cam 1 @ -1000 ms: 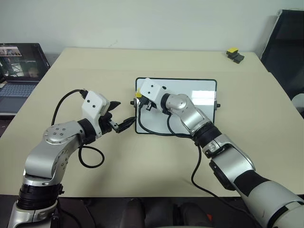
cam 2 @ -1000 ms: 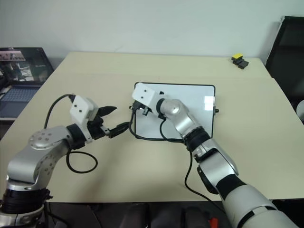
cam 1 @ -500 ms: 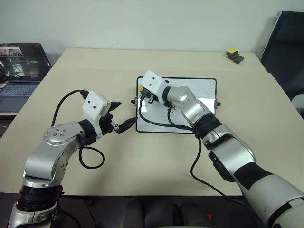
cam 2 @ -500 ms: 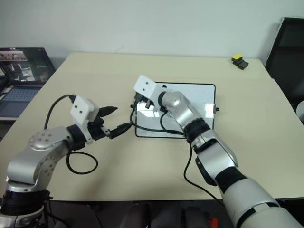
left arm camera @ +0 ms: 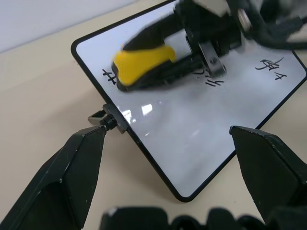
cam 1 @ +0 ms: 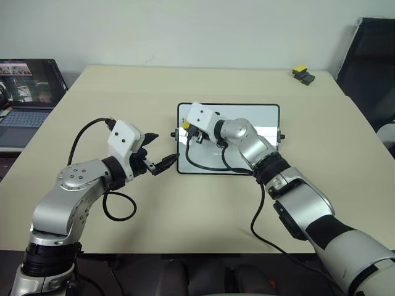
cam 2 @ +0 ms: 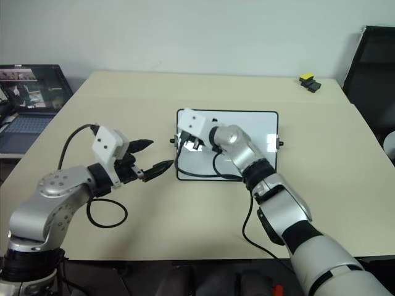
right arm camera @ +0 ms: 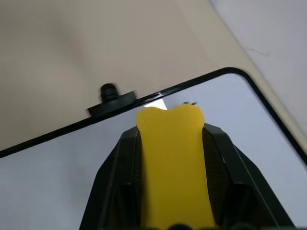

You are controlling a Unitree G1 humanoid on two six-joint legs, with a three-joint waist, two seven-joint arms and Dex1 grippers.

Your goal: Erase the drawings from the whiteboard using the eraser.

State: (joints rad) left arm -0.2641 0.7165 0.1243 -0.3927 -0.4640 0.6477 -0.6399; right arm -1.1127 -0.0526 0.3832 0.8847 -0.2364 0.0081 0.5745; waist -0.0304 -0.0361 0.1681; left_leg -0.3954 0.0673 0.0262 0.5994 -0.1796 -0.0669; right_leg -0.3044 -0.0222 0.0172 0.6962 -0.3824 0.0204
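Eraser (right arm camera: 173, 163) over drawings (left arm camera: 211, 81) — partly hidden

A beige table (cam 1: 203, 203) carries the whiteboard (cam 1: 259, 139) and two small blocks (cam 1: 302, 73).

A beige table (cam 1: 185, 203) is seen against a pale wall (cam 1: 197, 28). An open laptop (cam 1: 24, 86) with a lit screen is placed off the table's left edge, on a separate lower surface. A pair of small dark blocks (cam 1: 303, 74), one yellow-topped, is set near the table's far right corner, and a black chair (cam 1: 370, 68) is seen just beyond the right edge of the table.
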